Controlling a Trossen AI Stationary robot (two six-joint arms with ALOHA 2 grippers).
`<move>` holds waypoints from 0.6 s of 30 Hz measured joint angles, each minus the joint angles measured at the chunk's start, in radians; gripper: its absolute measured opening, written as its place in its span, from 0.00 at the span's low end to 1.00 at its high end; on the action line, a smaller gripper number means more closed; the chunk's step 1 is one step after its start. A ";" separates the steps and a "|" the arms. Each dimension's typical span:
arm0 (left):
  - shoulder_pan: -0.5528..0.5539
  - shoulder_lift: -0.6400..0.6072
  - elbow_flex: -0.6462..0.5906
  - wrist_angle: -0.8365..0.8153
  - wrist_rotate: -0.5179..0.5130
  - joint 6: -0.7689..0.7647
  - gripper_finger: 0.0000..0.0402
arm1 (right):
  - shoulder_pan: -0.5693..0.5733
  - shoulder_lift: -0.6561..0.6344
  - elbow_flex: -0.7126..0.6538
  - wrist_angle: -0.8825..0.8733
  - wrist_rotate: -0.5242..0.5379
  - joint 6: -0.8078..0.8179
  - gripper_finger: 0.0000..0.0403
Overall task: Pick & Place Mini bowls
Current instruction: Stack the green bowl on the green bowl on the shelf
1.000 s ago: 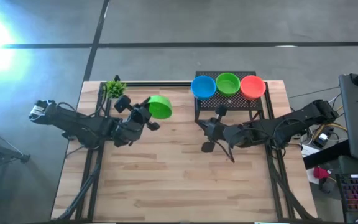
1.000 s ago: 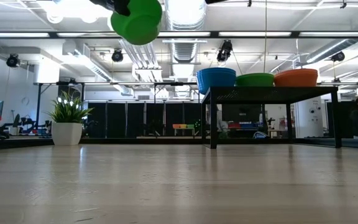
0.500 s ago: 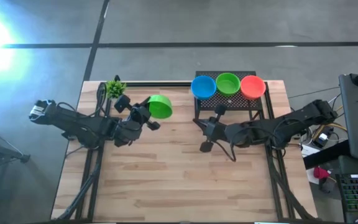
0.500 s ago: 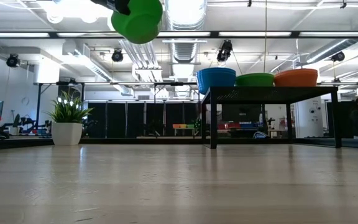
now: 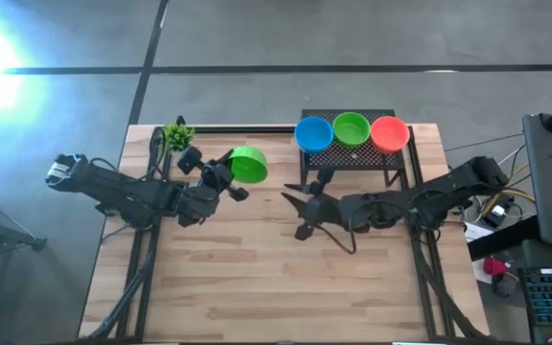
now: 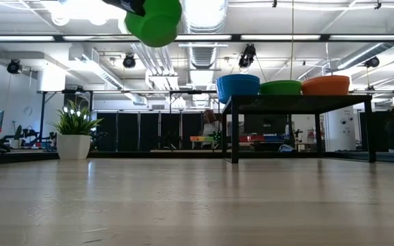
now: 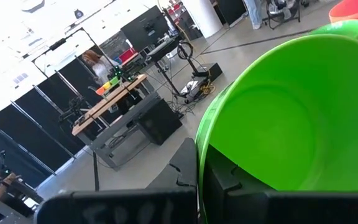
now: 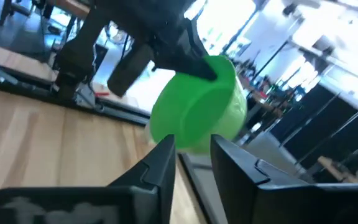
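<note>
A green mini bowl [image 5: 248, 165] hangs in the air over the table's far left part, held by my left gripper [image 5: 230, 178]. It shows high in the low view [image 6: 154, 20] and fills the left wrist view [image 7: 291, 112]. My right gripper [image 5: 298, 213] is open and hovers mid-table, pointing left at this bowl [image 8: 197, 112], its fingers [image 8: 160, 165] apart and touching nothing. Blue [image 5: 313, 133], green [image 5: 351, 126] and orange-red [image 5: 389, 133] bowls sit in a row on a black rack [image 5: 353, 158]. My left gripper is shut on the green bowl's rim [image 7: 199, 146], on the side facing the table's left. One finger [image 7: 219, 180] is inside the bowl and one outside. The fingers come from the left, roughly level. The bowl is lifted clear and tilted.
A small potted plant [image 5: 175, 135] stands at the far left corner, also seen in the low view [image 6: 74, 130]. The black rack [image 6: 299, 102] stands on legs at the far right. Bare wooden tabletop [image 5: 257, 278] lies toward the near edge.
My right gripper has moved toward the table's left, away from the rack and closer to the held green bowl, and has begun to open. The left gripper keeps the bowl aloft in nearly the same place.
</note>
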 joint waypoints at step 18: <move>-0.003 0.122 0.000 0.150 0.026 0.130 0.00 | -0.102 0.157 0.040 0.219 0.016 -0.032 0.32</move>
